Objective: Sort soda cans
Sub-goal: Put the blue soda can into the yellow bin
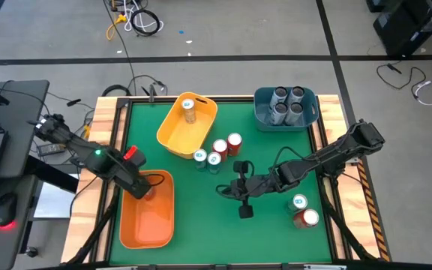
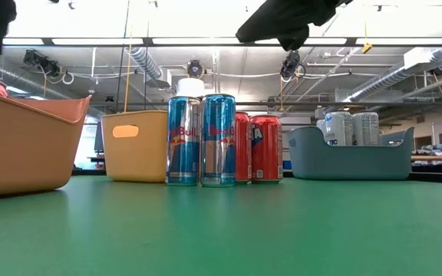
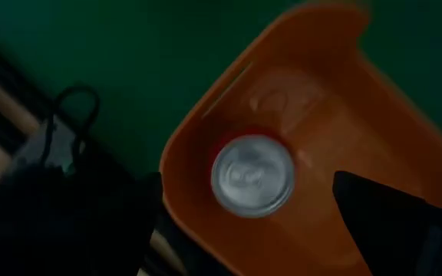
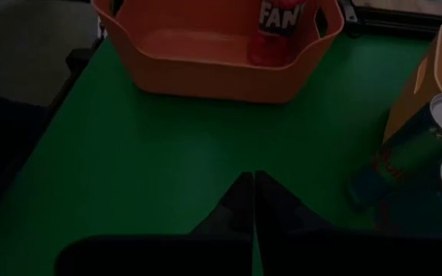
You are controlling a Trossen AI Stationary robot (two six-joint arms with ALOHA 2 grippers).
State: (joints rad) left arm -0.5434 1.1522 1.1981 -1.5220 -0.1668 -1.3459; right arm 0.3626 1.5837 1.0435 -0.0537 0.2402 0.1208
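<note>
A red soda can [image 3: 252,175] with a silver top stands upright in the orange bin [image 1: 147,217], near its far end; the right wrist view also shows this can [image 4: 278,27]. My left gripper [image 3: 248,184] hangs open above it, one finger wide on either side, touching nothing. In the high view the left gripper [image 1: 147,189] covers the can. My right gripper [image 1: 223,189] is shut and empty, high over the green mat at mid-table, pointing toward the orange bin. Two red cans [image 1: 227,144] and two teal-topped cans [image 1: 207,158] stand beside the yellow bin [image 1: 172,131].
One can [image 1: 189,110] stands in the yellow bin, and several grey cans [image 1: 287,105] fill the blue bin [image 1: 261,112]. A teal-topped can [image 1: 299,202] and a red can [image 1: 307,218] stand near the right edge. Bare mat [image 4: 167,169] lies between my right gripper and the orange bin.
</note>
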